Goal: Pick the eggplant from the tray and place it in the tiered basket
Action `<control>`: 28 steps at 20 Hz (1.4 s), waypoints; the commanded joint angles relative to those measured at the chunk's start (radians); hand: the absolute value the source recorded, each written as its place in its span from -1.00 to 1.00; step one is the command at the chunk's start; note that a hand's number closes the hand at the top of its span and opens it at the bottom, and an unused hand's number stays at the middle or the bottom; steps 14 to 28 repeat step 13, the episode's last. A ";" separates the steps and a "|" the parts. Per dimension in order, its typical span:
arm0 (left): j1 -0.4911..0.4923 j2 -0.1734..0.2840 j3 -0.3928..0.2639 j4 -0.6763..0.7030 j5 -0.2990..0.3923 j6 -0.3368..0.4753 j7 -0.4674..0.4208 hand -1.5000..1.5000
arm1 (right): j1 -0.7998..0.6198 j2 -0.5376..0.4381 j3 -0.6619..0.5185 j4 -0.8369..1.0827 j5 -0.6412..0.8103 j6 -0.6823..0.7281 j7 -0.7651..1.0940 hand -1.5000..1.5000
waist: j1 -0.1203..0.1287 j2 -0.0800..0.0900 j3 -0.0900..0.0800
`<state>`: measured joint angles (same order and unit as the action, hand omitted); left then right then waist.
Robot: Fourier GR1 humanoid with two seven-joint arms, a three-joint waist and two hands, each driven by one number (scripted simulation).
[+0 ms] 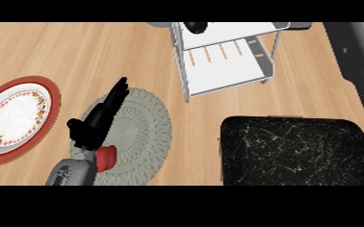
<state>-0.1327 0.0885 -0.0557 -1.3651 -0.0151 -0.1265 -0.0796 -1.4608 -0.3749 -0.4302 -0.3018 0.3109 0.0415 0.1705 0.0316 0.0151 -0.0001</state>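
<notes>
Kitchen: wooden counter (pixel 85 48), patterned plate (pixel 21 113), woven placemat (pixel 142 130), tiered basket (pixel 227 57).

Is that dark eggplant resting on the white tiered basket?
Touching. The head view shows the dark eggplant lying on the top shelf of the white tiered basket, partly cut off by the picture's upper edge.

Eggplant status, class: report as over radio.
Left hand open over mat; right unseen. Eggplant, seemingly, atop tiered basket. Nothing in the way.

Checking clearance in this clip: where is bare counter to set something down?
Bare wood lies left of the tiered basket above the round mat, and between basket and black tray. The left robot hand crowds the mat beside the plate.
</notes>
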 commanded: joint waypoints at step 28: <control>0.006 -0.033 -0.027 -0.032 -0.013 0.018 0.029 0.00 | 0.245 -0.485 -0.177 0.072 -0.131 0.309 -0.228 -1.00 | 0.026 0.016 0.005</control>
